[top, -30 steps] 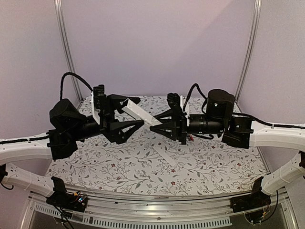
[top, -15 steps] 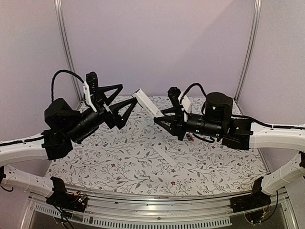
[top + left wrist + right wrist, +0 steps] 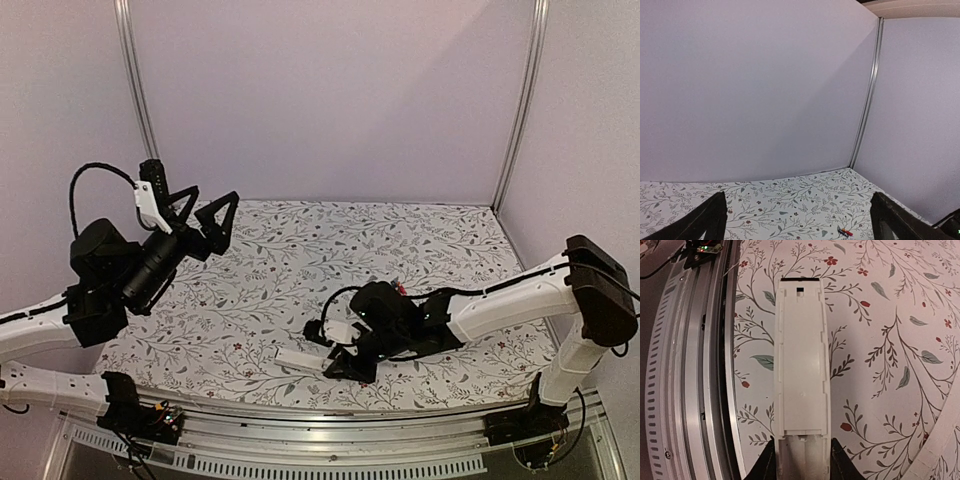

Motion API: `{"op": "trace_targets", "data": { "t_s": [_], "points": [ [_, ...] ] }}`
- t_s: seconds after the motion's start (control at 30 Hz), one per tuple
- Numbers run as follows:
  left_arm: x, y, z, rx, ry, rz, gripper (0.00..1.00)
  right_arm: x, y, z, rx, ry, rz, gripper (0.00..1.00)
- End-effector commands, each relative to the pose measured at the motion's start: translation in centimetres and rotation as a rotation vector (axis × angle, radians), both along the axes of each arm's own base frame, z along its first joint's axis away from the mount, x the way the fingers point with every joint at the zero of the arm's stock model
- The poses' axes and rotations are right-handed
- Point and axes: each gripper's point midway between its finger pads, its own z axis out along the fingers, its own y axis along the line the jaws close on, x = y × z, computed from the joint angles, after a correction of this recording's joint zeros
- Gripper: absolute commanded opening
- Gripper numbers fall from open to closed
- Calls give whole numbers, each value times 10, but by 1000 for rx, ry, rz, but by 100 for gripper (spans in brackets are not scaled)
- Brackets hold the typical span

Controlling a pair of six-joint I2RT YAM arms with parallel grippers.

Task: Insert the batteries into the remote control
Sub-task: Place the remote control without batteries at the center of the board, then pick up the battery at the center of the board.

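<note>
The left end effector (image 3: 797, 200), spread, had released the remote control (image 3: 802, 355); the right end effector (image 3: 801, 460), pinching its end, had lowered it toward the tabletop (image 3: 880, 315), likely for loading.

r tool (image 3: 334, 362) low, gripping remote control (image 3: 296, 357); l tool (image 3: 208, 200) raised, spread.

No legible text, brand, number or sign in any view. Remote control (image 3: 802, 360) face plain white; batteries (image 3: 844, 232) too small to read any print.
</note>
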Motion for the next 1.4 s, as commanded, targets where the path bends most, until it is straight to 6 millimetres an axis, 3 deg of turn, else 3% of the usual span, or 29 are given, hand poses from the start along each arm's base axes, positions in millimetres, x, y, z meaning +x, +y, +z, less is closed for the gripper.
{"op": "trace_targets", "data": {
  "t_s": [0.0,0.23,0.4,0.47,0.57,0.63,0.77,0.87,0.93,1.0,1.07,1.1,1.17,1.23,1.37],
  "points": [
    [7,2,-22,64,43,30,100,-18,7,-14,-26,-29,199,0],
    [8,9,-25,71,45,37,100,-19,3,-52,-91,2,226,0],
    [10,9,-27,86,53,35,100,-8,1,-63,-139,-27,199,4],
    [10,10,-28,87,54,33,100,-3,-1,-62,-151,-40,179,9],
    [10,12,-28,86,53,36,100,-2,-3,-59,-166,-46,173,34],
    [10,13,-29,86,54,40,100,-1,-3,-54,-166,-49,173,53],
    [10,12,-31,90,55,32,100,-1,4,-34,-133,-49,174,78],
    [10,11,-32,94,56,27,100,2,20,7,-42,-62,177,84],
    [12,11,-35,102,60,27,100,11,31,51,56,-82,159,85],
    [13,10,-39,112,65,28,100,46,28,97,159,-70,70,85],
    [14,9,-43,128,71,29,100,103,3,130,212,3,-164,78],
    [14,9,-45,132,73,27,100,133,-17,135,204,36,-290,71],
    [16,8,-49,148,77,31,100,185,-66,124,161,141,-579,59],
    [19,8,-53,166,79,38,100,220,-114,102,86,172,-801,51],
    [26,3,-60,208,86,36,100,248,-171,53,-92,208,-965,45]
  ]
}}
